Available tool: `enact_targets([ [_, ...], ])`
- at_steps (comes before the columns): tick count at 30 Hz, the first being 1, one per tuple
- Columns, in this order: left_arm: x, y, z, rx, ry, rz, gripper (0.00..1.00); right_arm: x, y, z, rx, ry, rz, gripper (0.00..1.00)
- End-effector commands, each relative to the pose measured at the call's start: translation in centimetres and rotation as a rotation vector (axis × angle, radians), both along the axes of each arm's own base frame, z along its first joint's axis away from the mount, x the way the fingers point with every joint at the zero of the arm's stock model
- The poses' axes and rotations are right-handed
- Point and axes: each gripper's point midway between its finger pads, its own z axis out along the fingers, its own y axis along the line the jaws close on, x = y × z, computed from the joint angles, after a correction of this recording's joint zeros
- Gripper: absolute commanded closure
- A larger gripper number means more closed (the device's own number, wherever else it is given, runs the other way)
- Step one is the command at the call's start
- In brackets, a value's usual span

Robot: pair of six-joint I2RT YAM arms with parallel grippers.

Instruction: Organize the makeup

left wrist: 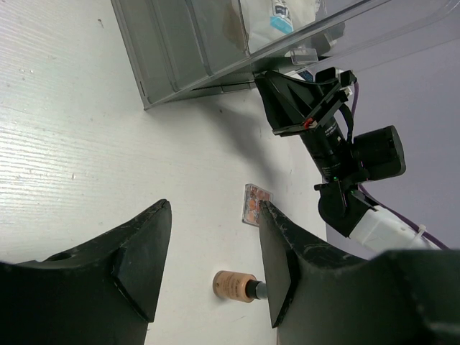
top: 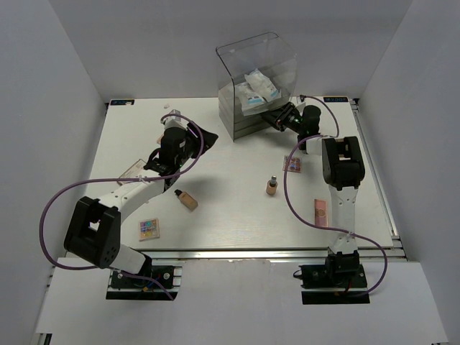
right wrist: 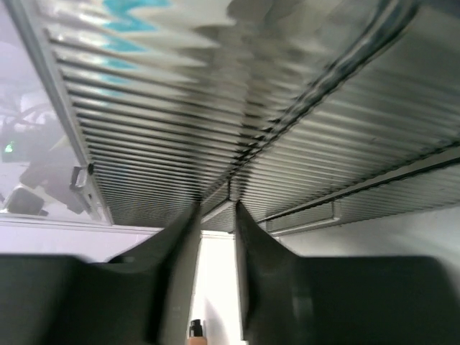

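Two white packets with blue print [top: 257,90] lie inside the clear acrylic box [top: 237,122]. One tan bottle [top: 187,200] lies on the table and another [top: 272,185] stands upright. Flat palettes lie on the table: one at the front left [top: 149,228], one in the middle right [top: 292,164] and one on the right [top: 320,212]. My left gripper [top: 192,138] is open and empty above the table; its wrist view [left wrist: 214,244] shows the standing bottle [left wrist: 233,285] and a palette [left wrist: 256,204] beyond. My right gripper [top: 277,118] is pressed to the box's drawers, its jaws [right wrist: 215,205] narrowed on a drawer's front edge.
The acrylic box with ribbed drawer fronts [left wrist: 194,50] stands at the back centre. Another flat item [top: 131,169] lies partly under the left arm. White walls enclose the table on three sides. Purple cables loop beside both arms.
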Motion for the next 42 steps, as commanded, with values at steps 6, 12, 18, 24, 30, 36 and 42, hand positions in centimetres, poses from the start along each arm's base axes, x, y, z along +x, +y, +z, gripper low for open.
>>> enact_targets([
  [6,0.1,-0.2,2.1,-0.011,-0.042,-0.002,0.39,1.3,0.1,3.2,0.052,-0.09,-0.069,0.83],
  [12,-0.3,0.2,1.5,-0.014,-0.035,0.012,0.39,0.6,0.2,3.5,0.064,-0.086,-0.077,0.91],
  [18,-1.1,1.3,0.8,-0.009,-0.029,0.045,0.39,-0.4,0.0,3.3,0.055,-0.078,-0.076,0.93],
  [24,-2.4,2.4,0.0,-0.018,-0.015,0.081,0.38,-2.7,-0.9,2.1,0.041,-0.048,-0.062,0.95],
  [30,-3.9,3.8,-0.6,-0.018,0.002,0.123,0.35,-5.4,-2.6,1.8,0.014,-0.034,-0.06,0.95],
  [36,-5.7,5.9,-2.0,0.028,0.048,0.181,0.27,-7.8,-3.7,0.8,-0.023,-0.005,-0.058,0.92],
  [42,-8.0,7.9,-4.6,0.069,0.165,0.25,0.25,-8.0,-3.7,0.7,-0.059,-0.01,-0.049,0.71],
])
